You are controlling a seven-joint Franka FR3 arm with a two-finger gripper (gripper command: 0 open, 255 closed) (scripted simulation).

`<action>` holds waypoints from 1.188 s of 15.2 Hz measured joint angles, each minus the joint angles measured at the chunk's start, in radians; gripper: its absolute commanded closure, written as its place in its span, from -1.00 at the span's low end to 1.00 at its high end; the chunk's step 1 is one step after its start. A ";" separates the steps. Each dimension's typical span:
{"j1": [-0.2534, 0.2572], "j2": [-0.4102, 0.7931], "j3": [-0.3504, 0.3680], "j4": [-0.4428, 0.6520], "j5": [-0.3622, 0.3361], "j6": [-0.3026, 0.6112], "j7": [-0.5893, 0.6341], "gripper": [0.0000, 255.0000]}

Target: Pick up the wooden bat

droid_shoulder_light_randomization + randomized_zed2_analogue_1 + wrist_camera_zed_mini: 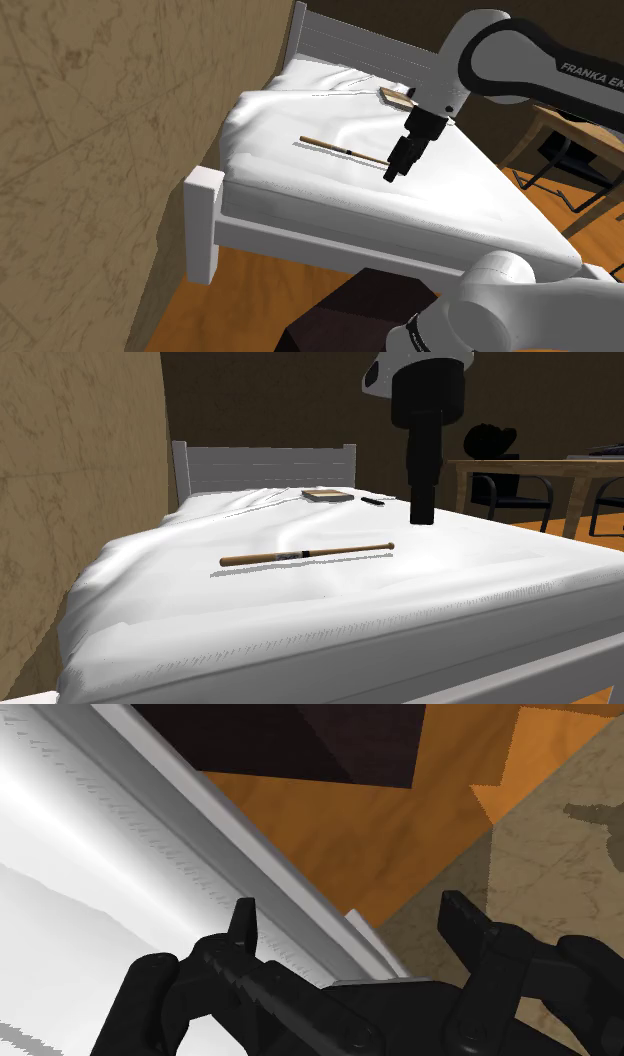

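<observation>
Bat [342, 147] lies flat on the bed [330, 205]; we find the gripper [392, 175] spread, empty, hanging near its knob end, barrel toward the shoulder view's left.

1. Arm [470, 40] is coming up from 5 o'clock in the shoulder view, bending over at 1 o'clock and dropping back toward centre.
2. Wrist [440, 95] is tilting the gripper [390, 176] down toward 7 o'clock in that view.
3. In the second exterior view the gripper [422, 518] is hanging straight down from 12 o'clock, tip pointing at 6.
4. In the wrist view the two black fingers [243, 922] are standing well apart, jaws gaping.
</observation>
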 measured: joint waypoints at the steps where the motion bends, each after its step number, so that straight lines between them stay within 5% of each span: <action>1: 0.000 0.000 0.000 0.000 0.000 0.000 0.000 -1.00; 12: 0.015 0.228 -0.180 0.049 -0.145 0.201 -0.373 -1.00; 18: 0.037 0.441 -0.280 0.159 -0.165 0.327 -0.600 -1.00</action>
